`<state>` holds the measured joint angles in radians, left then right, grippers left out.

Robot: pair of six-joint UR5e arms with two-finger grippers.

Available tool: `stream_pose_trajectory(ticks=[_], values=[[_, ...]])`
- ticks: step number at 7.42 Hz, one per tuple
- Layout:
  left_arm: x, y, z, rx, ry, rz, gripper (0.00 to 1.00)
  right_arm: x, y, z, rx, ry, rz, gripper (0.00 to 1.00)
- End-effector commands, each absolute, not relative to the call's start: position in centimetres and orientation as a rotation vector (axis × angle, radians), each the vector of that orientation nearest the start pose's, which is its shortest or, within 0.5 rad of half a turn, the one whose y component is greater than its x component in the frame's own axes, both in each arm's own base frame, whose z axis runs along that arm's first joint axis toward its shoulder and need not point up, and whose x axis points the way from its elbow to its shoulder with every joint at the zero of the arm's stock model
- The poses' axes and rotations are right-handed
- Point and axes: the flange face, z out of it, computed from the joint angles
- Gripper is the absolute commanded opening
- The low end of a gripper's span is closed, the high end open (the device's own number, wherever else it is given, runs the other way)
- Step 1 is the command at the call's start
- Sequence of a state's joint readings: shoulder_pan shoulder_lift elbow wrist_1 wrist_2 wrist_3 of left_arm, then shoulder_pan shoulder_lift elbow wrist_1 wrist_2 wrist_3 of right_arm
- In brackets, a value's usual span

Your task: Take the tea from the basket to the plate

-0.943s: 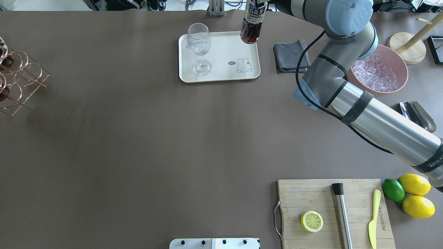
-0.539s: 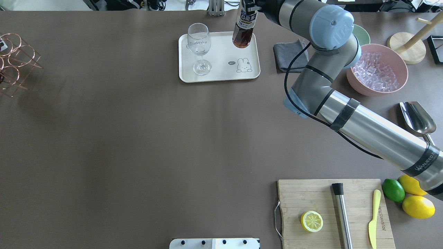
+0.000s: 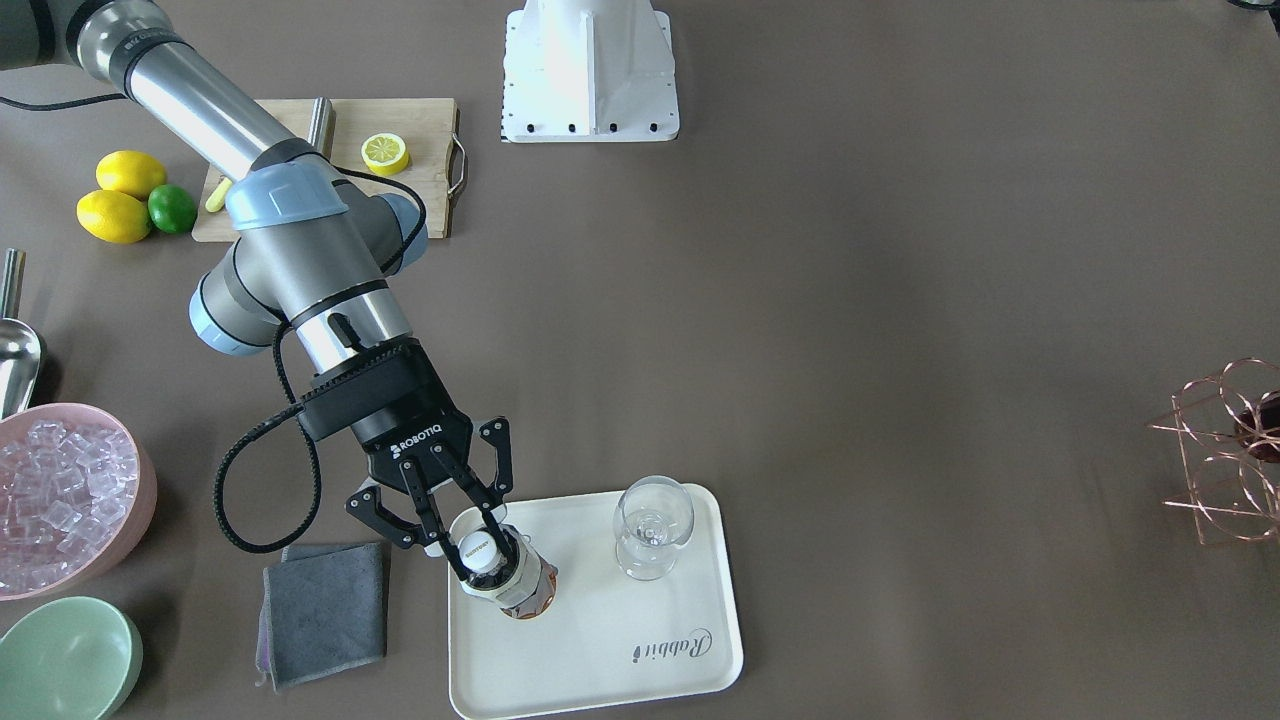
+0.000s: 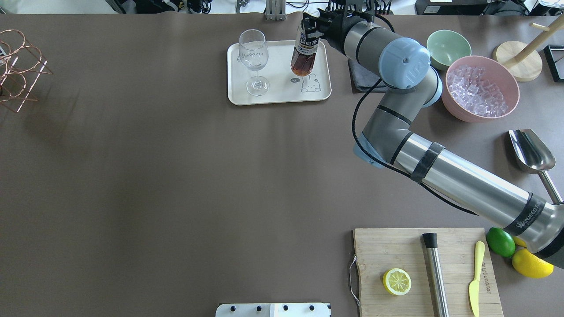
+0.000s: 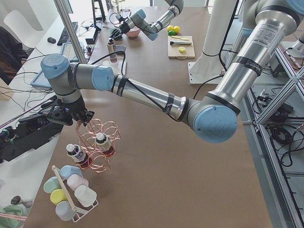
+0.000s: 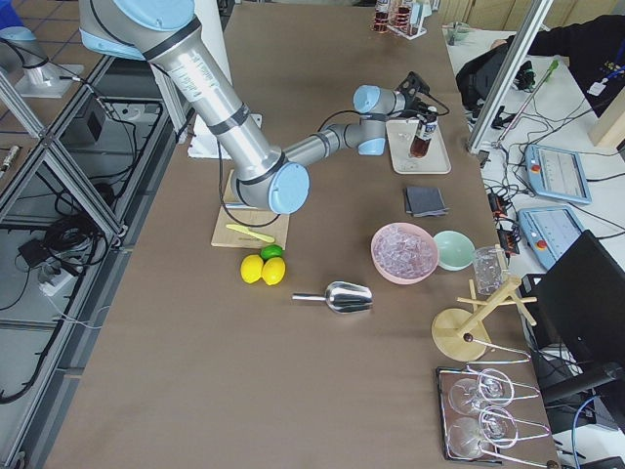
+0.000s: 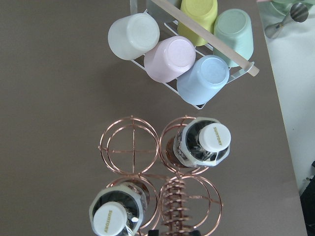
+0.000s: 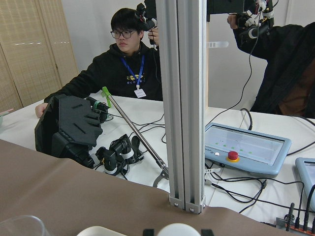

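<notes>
My right gripper is shut on the white cap and neck of the tea, a small bottle of dark brown liquid. It holds the bottle upright with its base at the plate's surface, on the end away from the glass; contact is unclear. In the overhead view the tea is over the cream plate, just behind the bear drawing. My left gripper holds the coiled handle of the copper basket at the table's far left. The basket holds two more tea bottles.
A clear stemmed glass stands on the plate's left half. A grey cloth, a green bowl and a pink bowl of ice lie right of the plate. A rack of pastel cups stands beside the basket. A cutting board lies near right.
My right gripper has carried the tea left and down, from the plate's far right corner to over its right half. The basket has shifted up and left at the overhead view's left edge.
</notes>
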<state>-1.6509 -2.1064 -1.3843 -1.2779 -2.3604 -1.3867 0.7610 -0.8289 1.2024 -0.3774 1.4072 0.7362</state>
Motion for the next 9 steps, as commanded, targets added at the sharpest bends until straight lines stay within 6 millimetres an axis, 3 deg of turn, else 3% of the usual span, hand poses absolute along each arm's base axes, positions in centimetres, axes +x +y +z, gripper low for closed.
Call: stream_pose_trajectory(ticks=[1,4,6,7,8,9], values=[[-10.5,-69.6,43.3,-0.523,0.707,-1.489,0.00,-45.8,-62.1,25.0,1.181,-0.980,0.053,0.00],[-10.4,-70.2,45.5,-0.515,0.711,-1.486,0.00,-46.3,-61.8,24.9,1.181,-0.981,0.044,0.00],[-7.6,-71.3,45.3,-0.522,0.711,-1.482,0.00,-47.1,-61.2,24.5,1.192,-0.975,0.058,0.00],[-6.6,-71.4,45.2,-0.526,0.707,-1.472,0.00,-47.0,-61.2,24.7,1.190,-0.967,0.056,0.49],[-6.6,-71.2,45.7,-0.511,0.719,-1.461,0.10,-46.8,-61.0,24.3,1.195,-0.971,0.056,0.99],[-6.6,-70.2,48.2,-0.494,0.734,-1.448,0.97,-46.8,-61.0,24.0,1.198,-0.976,0.055,1.00]])
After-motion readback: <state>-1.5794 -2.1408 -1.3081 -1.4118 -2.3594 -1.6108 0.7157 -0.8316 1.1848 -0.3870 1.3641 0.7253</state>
